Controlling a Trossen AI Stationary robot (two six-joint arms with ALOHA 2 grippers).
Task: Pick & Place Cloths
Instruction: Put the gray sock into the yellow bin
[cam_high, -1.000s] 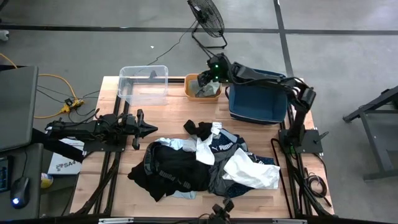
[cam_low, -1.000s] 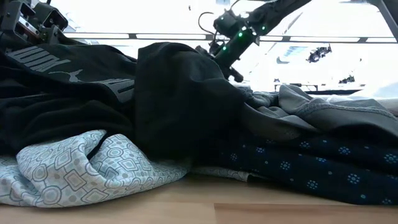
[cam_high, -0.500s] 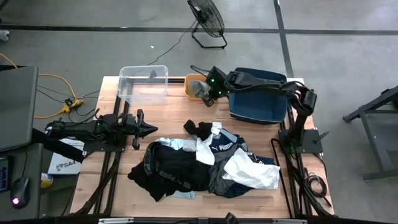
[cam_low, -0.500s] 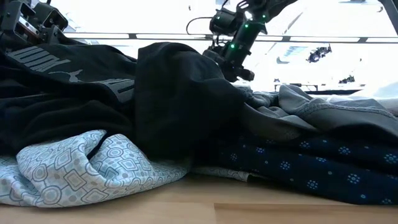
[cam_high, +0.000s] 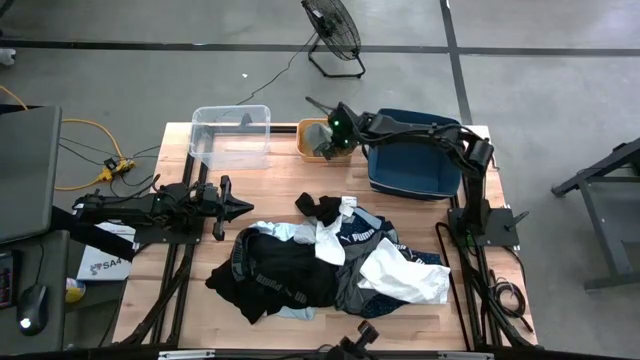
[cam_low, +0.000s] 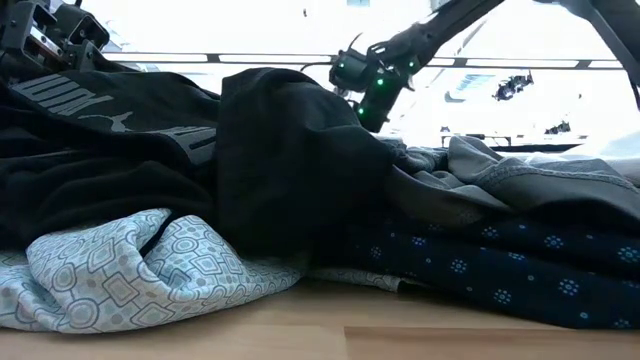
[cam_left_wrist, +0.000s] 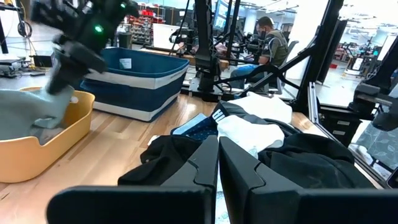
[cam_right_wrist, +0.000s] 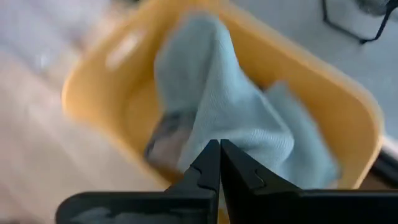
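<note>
A heap of cloths (cam_high: 320, 265) lies on the table's near middle: black with white lettering, white, grey and dotted navy (cam_low: 500, 270). A light blue-grey cloth (cam_right_wrist: 211, 87) sits in the orange bin (cam_high: 305, 135) at the far edge. My right gripper (cam_right_wrist: 219, 144) hangs over that bin, shut on this cloth. My left gripper (cam_high: 240, 208) waits shut at the table's left side, left of the heap, touching nothing. My right gripper pinches the light blue-grey cloth between its two shut fingers at a raised fold (cam_left_wrist: 57, 90) on its upper part. It comes from above, slanting down into the orange bin. The cloth rises to a peak at the fingers, and its lower part (cam_left_wrist: 28, 118) rests in the bin.
A clear bin (cam_high: 230, 135) stands left of the orange one, and a dark blue bin (cam_high: 415, 165) stands to its right. A fan (cam_high: 335, 30) stands on the floor beyond the far edge. Bare wood lies between the bins and the heap. A person (cam_left_wrist: 270, 37) sits in the room behind.
My right gripper has swung from the orange bin's far right corner toward the near edge and the left, dipped lower over the bin, then come slightly back. Its wrist has turned on the way. The heap and my left arm have stayed still.
</note>
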